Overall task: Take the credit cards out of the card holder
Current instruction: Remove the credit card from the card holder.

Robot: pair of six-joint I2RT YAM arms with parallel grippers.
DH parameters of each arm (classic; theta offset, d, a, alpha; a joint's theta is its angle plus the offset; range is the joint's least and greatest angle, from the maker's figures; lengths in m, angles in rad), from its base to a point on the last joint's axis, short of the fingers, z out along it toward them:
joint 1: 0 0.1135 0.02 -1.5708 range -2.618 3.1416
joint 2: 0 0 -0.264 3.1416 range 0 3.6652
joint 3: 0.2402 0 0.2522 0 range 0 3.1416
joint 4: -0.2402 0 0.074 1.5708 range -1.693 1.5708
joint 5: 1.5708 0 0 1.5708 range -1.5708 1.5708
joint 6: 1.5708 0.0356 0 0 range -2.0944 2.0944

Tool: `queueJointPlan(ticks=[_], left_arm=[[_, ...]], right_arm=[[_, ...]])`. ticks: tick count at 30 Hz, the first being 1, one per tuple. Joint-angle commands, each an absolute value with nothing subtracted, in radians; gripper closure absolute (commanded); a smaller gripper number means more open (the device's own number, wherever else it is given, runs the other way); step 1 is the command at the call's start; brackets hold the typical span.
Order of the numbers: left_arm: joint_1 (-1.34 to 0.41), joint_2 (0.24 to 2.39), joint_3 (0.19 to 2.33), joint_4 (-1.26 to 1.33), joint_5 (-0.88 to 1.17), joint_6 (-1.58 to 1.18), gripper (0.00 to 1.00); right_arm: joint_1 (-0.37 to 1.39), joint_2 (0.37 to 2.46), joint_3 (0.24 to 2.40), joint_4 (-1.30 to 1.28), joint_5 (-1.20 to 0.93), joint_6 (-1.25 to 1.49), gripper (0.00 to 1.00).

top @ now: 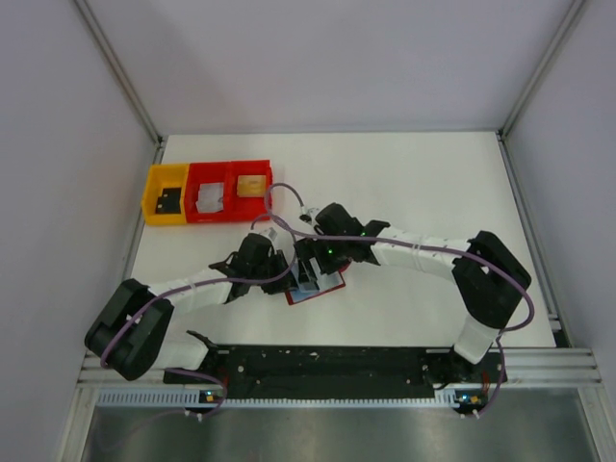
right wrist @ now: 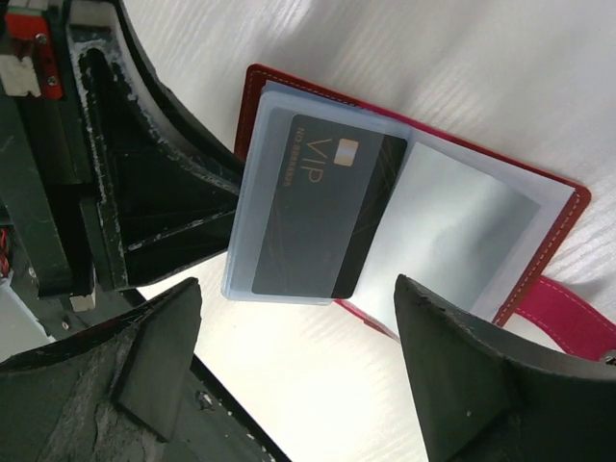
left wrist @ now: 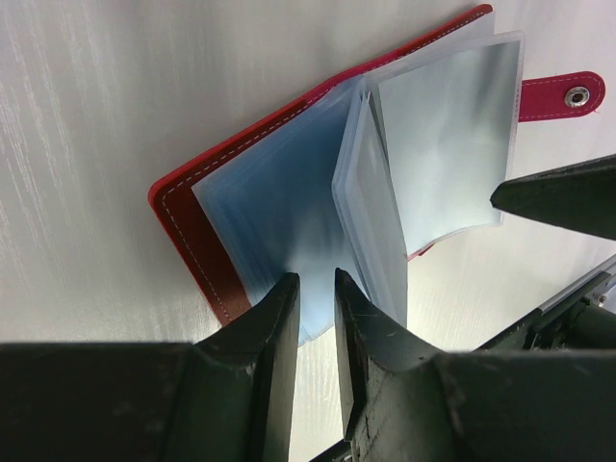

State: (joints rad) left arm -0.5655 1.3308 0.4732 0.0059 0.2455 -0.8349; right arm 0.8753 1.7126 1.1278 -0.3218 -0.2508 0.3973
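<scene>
The left gripper (left wrist: pixel 316 313) and right gripper (right wrist: pixel 294 294) crowd the card holder (left wrist: pixel 188 231); bins (top: pixel 207 192) block the table's (top: pixel 433 183) far-left corner.

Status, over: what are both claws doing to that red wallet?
Left gripper slightly open beside card holder page. Right gripper open over black card, in its sleeve. Clear sleeve blocking.

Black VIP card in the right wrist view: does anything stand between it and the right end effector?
Yes. The card lies inside a clear sleeve of the red card holder, so plastic covers its face. The open right end effector hangs just off the sleeve's edge, with only air between them.
</scene>
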Motion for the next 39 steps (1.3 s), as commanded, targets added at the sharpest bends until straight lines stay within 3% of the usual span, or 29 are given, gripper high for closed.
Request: queueJointPlan(ticks=[1,7,13,21,28,35,39], left_arm=[[-0.572,1.33,0.453,-0.063,0.207,-0.818,0.74],[-0.572,1.119,0.462,-0.219,0.072,-0.812,0.7],[-0.574,0.989,0.498,-0.281,0.04,-0.793,0.68],[-0.572,1.173,0.52,-0.045,0.193,-0.818,0.71],[-0.572,1.288,0.525,-0.009,0.186,-0.81,0.77],[-0.574,1.351,0.499,-0.018,0.175,-0.827,0.89],[-0.574,1.361,0.48,-0.026,0.175,-0.834,0.9]], right_arm=[[0.911,1.701,1.135,-0.272,-0.215,0.368,0.21],[0.904,1.668,1.098,-0.261,-0.176,0.38,0.28],[0.838,1.661,1.059,-0.163,-0.31,0.417,0.4],[0.773,1.709,1.022,-0.038,-0.431,0.477,0.56],[0.738,1.766,1.008,0.02,-0.48,0.509,0.58],[0.715,1.819,0.966,0.074,-0.508,0.54,0.59],[0.692,1.838,0.922,0.138,-0.537,0.575,0.6]])
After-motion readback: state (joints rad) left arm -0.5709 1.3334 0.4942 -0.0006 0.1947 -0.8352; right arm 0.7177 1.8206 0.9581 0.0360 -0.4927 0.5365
